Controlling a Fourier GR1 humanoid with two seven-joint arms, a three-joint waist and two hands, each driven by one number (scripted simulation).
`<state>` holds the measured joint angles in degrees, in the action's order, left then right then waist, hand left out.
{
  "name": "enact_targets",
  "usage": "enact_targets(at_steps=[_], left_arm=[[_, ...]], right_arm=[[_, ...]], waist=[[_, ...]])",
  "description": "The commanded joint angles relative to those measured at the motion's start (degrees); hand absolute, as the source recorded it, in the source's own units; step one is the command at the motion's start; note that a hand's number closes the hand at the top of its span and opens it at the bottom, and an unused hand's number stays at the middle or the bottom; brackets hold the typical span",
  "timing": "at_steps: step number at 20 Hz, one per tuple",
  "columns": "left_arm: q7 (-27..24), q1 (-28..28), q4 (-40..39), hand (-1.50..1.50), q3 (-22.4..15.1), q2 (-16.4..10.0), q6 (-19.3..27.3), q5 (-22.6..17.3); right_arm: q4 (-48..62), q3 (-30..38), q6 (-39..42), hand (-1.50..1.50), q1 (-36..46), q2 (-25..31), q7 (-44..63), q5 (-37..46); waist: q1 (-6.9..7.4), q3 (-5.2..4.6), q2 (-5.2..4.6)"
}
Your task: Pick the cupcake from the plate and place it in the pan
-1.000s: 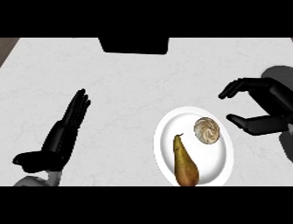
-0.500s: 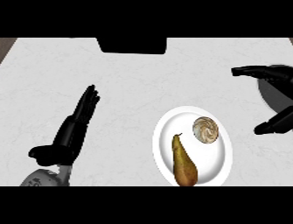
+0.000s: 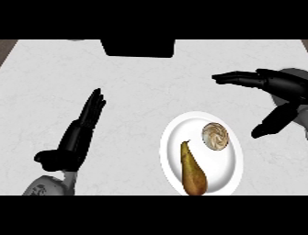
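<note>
The right hand (image 3: 288,87) is wide open and empty by the counter's (image 3: 149,92) right edge, likely to grab the cupcake (image 3: 215,136).

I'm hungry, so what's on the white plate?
A swirly cupcake and a brown pear lie side by side on the plate. The plate's surface around them is bare.

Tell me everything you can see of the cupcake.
The cupcake is small and round, seen from above, with pale beige-grey swirled frosting. It sits upright on the white plate, in its upper right part, apart from the pear at its lower left. Only the plate touches it; the right robot hand is open, off to its right.
</note>
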<state>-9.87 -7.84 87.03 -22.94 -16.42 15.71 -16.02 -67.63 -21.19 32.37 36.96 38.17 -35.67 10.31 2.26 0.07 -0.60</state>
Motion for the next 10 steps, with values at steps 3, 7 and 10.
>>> enact_targets(at_steps=[3, 7, 10], left_arm=[[0.10, 0.43, 0.70, 0.00, 0.16, 0.20, 0.68, 1.30], [-0.20, 1.26, -0.05, 0.00, 1.89, -1.42, -2.97, -0.60], [-1.61, 4.38, 0.72, 0.00, 0.72, 0.19, -2.18, 0.73]], right_arm=[[-1.53, -12.03, -0.61, -1.50, 3.79, -1.38, -3.46, 13.71], [2.73, -17.86, -6.52, -1.50, 3.50, -1.94, -7.50, 22.51], [2.32, -20.19, -10.34, -1.50, 1.98, -3.99, -4.65, 27.73]], waist=[[-0.25, -0.05, 0.33], [-0.57, -0.05, 0.22], [-1.14, -0.07, 0.47]])
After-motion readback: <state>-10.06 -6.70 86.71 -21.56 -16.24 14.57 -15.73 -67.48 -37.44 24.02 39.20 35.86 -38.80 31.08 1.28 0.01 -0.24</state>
